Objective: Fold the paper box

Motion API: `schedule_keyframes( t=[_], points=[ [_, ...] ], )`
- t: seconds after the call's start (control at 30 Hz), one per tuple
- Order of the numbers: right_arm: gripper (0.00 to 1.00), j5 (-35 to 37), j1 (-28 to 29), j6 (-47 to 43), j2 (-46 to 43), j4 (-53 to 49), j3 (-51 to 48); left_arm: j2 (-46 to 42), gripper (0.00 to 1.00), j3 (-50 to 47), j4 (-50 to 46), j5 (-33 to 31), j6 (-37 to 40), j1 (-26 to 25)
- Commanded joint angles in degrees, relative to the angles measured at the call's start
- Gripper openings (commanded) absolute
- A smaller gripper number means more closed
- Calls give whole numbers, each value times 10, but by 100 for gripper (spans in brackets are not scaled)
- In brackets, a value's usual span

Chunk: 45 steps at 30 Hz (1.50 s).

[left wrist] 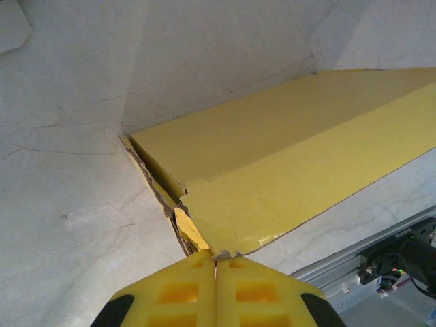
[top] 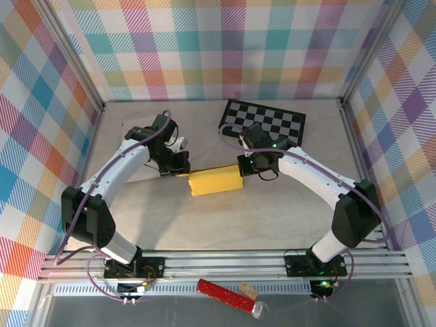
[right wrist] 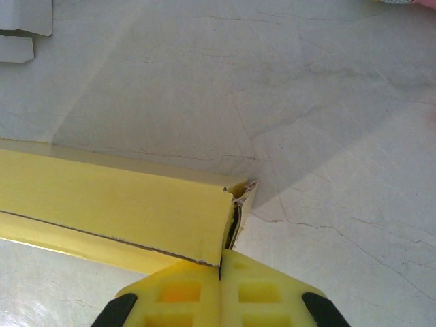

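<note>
The yellow paper box (top: 216, 181) is held up above the middle of the table, long side running left to right. My left gripper (top: 180, 172) is shut, and its tips touch the box's left end. In the left wrist view the box (left wrist: 293, 157) has a torn, crumpled flap corner resting right against the closed left gripper (left wrist: 216, 257). My right gripper (top: 245, 169) is shut at the right end. In the right wrist view the box (right wrist: 102, 204) shows a slightly gaping end flap that meets the closed right gripper (right wrist: 220, 263).
A black-and-white checkered mat (top: 266, 122) lies at the back right. A pale flat sheet (top: 133, 133) lies under the left arm, and white card pieces (right wrist: 24, 20) show beyond the box. The aluminium rail (top: 225, 262) bounds the near edge, with a red tube (top: 225, 294) below it.
</note>
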Motion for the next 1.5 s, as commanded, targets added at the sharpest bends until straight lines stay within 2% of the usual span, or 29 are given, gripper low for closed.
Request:
schedule_keyframes(
  t=[0.0, 0.33, 0.6, 1.47],
  points=[
    [0, -35, 7, -7, 18, -14, -2, -1, 0, -18, 18, 54, -7, 5],
    [0, -35, 7, -8, 18, -16, -2, -11, 0, -38, 15, 48, 12, 19],
    [0, -35, 7, -7, 20, -15, 1, -13, 0, -27, -14, 7, 32, 19],
    [0, -16, 9, -35, 9, -4, -19, -11, 0, -53, -33, -32, 51, 11]
  ],
)
